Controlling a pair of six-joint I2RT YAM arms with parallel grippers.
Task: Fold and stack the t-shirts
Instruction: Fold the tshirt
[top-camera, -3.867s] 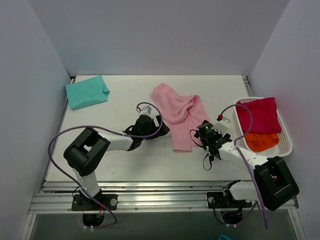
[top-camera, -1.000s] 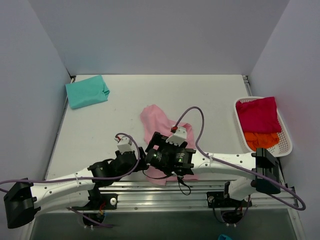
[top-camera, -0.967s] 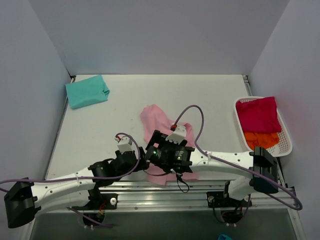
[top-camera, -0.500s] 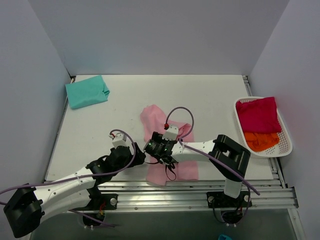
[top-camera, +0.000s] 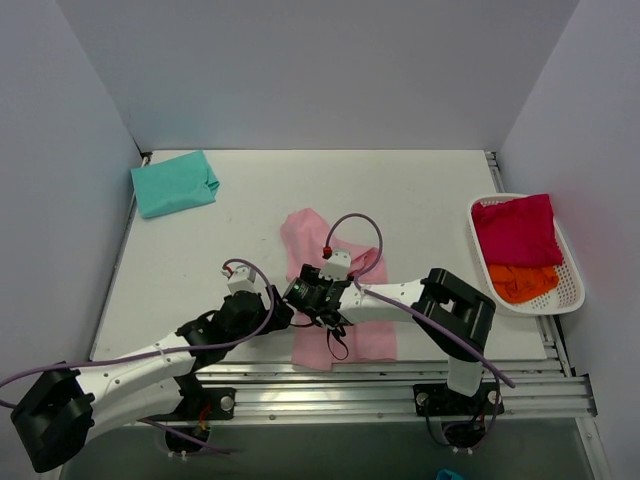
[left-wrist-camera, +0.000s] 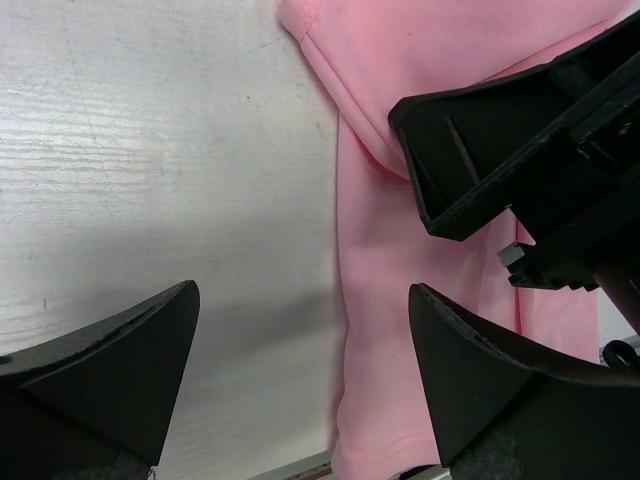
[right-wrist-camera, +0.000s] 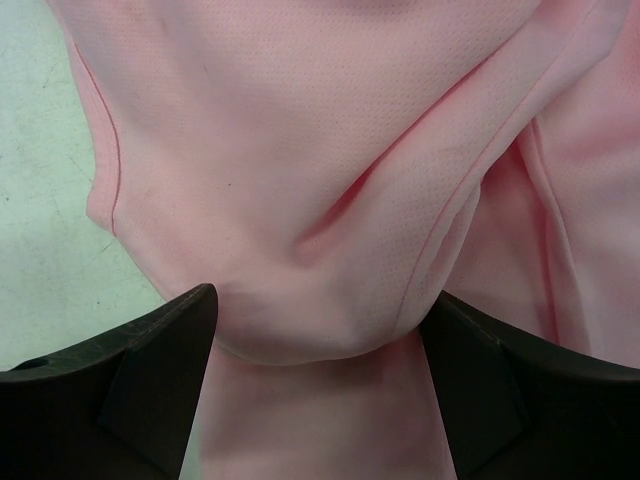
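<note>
A light pink t-shirt (top-camera: 318, 240) lies crumpled at the table's middle front, its lower hem at the near edge. My right gripper (top-camera: 309, 298) hangs low over its left side. In the right wrist view the right gripper (right-wrist-camera: 320, 330) is open, and a raised fold of the pink t-shirt (right-wrist-camera: 300, 130) bulges between its two fingers. My left gripper (top-camera: 273, 308) is just left of the shirt. Seen from the wrist, the left gripper (left-wrist-camera: 300, 370) is open and straddles the edge of the pink t-shirt (left-wrist-camera: 400, 260) above the bare table. A folded teal t-shirt (top-camera: 175, 183) lies at the back left.
A white mesh basket (top-camera: 573, 290) at the right edge holds a crimson t-shirt (top-camera: 515, 228) and an orange t-shirt (top-camera: 522, 282). The right gripper's black body (left-wrist-camera: 540, 170) is close in front of the left wrist camera. Grey walls enclose three sides.
The pink shirt now lies nearer the front edge than several seconds ago. Over the last second the right arm folded in, its gripper shifted left, and its jaws narrowed around the fold.
</note>
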